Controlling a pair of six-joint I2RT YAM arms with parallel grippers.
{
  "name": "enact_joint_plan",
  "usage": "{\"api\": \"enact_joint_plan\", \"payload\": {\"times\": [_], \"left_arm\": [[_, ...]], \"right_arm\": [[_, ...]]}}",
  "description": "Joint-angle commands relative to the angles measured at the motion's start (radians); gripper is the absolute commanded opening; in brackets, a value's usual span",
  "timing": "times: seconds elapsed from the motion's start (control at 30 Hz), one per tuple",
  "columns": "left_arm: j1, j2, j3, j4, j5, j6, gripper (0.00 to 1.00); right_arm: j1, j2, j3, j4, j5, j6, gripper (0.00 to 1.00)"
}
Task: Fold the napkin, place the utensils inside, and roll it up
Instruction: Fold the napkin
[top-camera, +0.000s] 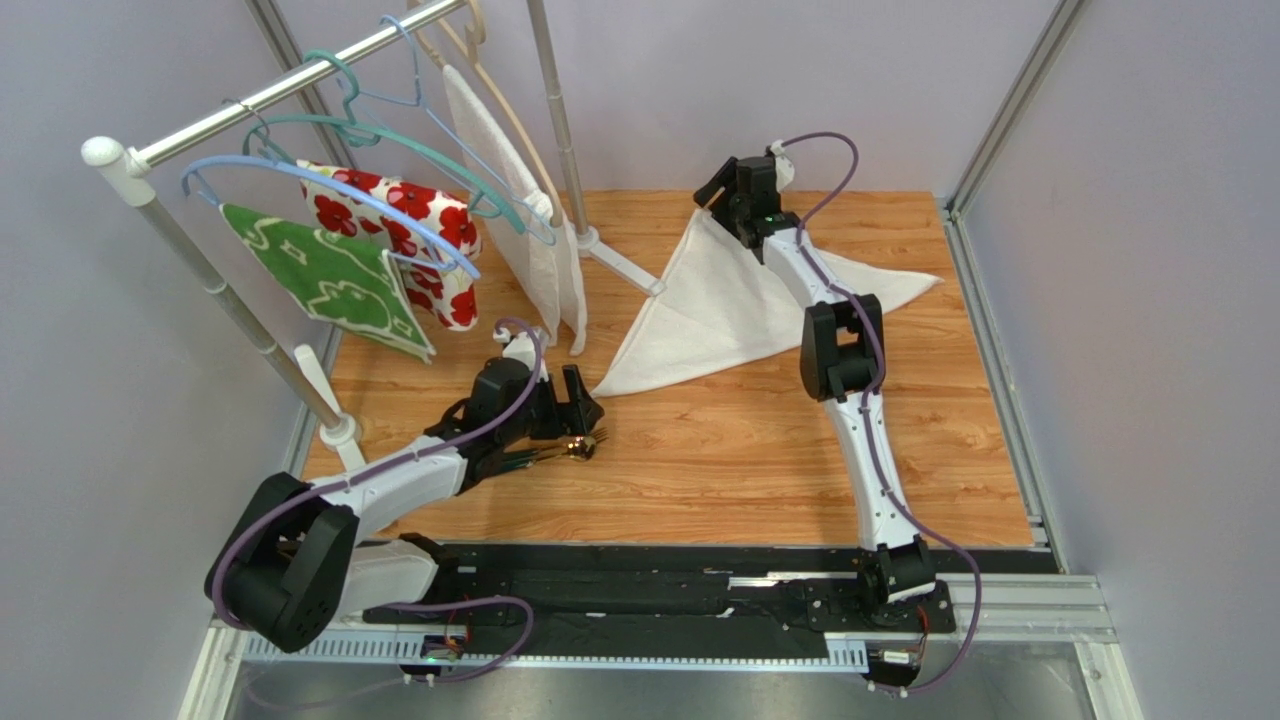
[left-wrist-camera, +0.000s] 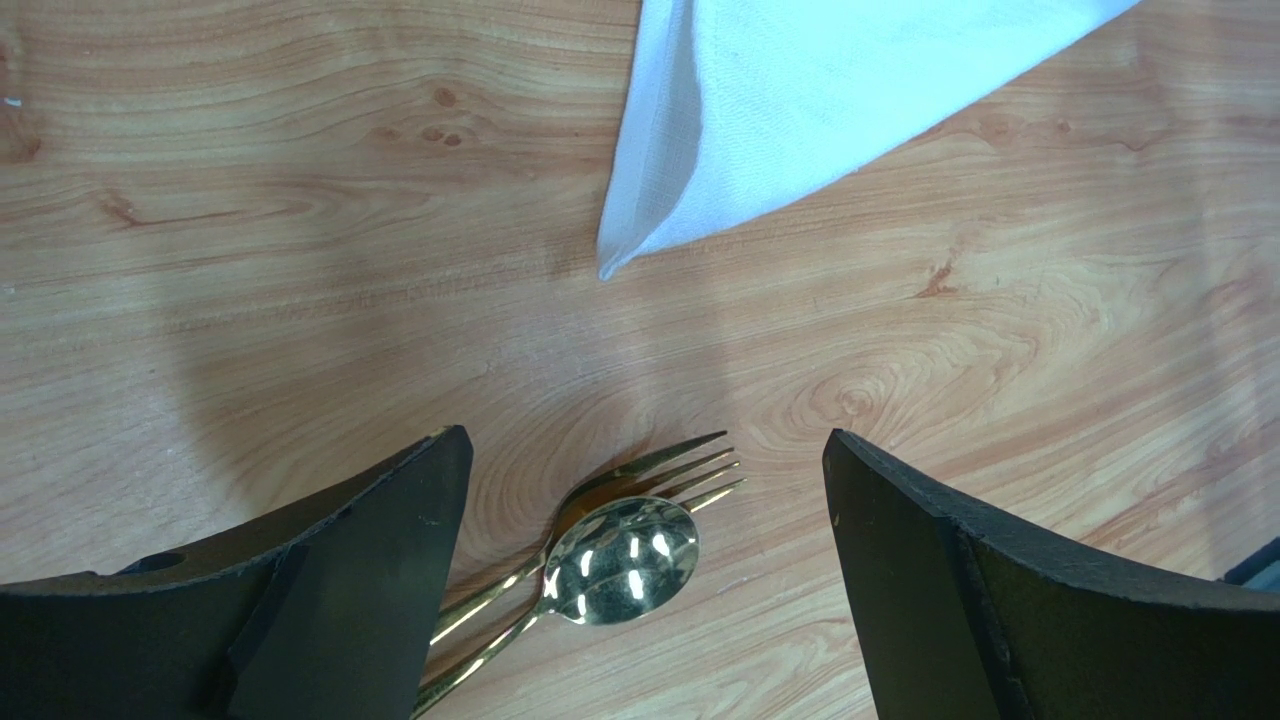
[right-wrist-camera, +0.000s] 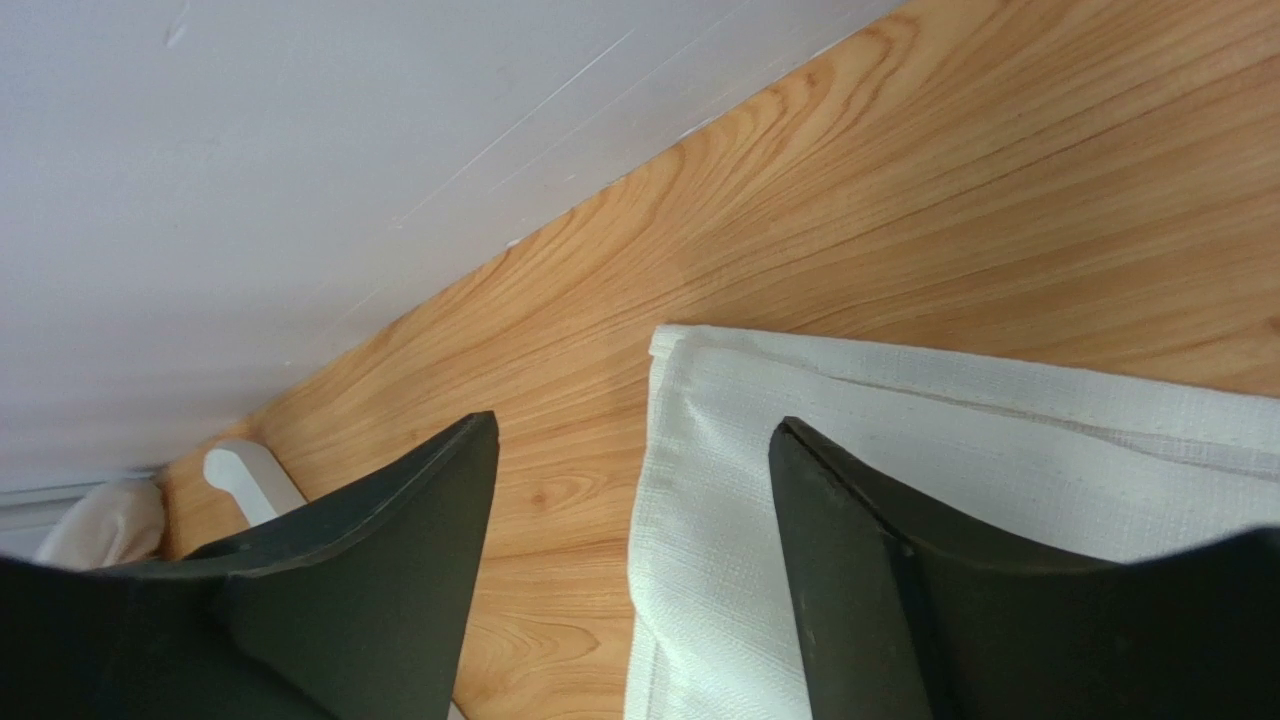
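Observation:
The napkin (top-camera: 721, 308) lies folded into a white triangle at the back of the wooden table, one point towards the utensils. My right gripper (top-camera: 726, 188) hovers over its far corner. In the right wrist view that gripper (right-wrist-camera: 633, 425) is open, with the napkin's edge (right-wrist-camera: 977, 480) lying flat beneath and nothing held. The utensils (top-camera: 579, 446) lie near the table's left front. A gold spoon (left-wrist-camera: 624, 558) rests on a gold fork (left-wrist-camera: 676, 465), their handles partly hidden. My left gripper (left-wrist-camera: 643, 438) stands open astride them, not touching. The napkin's tip (left-wrist-camera: 796, 105) lies just beyond.
A white clothes rack (top-camera: 226, 300) stands at the left with hangers carrying a green cloth (top-camera: 338, 278), a red-flowered cloth (top-camera: 406, 225) and a textured white cloth (top-camera: 511, 195). Its foot (top-camera: 616, 263) reaches beside the napkin. The back wall is close behind my right gripper.

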Motion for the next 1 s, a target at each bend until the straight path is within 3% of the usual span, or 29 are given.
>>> {"api": "enact_joint_plan", "payload": {"times": [0.0,0.23,0.43,0.97], "left_arm": [[-0.003,-0.042,0.043,-0.008,-0.009,0.032,0.96],[-0.005,-0.038,0.076,-0.011,-0.006,0.051,0.96],[-0.017,-0.016,0.122,-0.016,0.013,0.069,0.96],[-0.074,0.066,0.286,-0.010,0.076,0.109,0.96]], "right_arm": [[-0.007,-0.125,-0.060,0.040,-0.027,-0.077,0.74],[-0.003,-0.435,-0.482,0.109,-0.015,-0.179,0.77],[0.002,-0.598,-0.793,0.102,0.012,-0.209,0.77],[-0.075,-0.713,-1.073,-0.059,0.010,-0.154,0.76]]}}
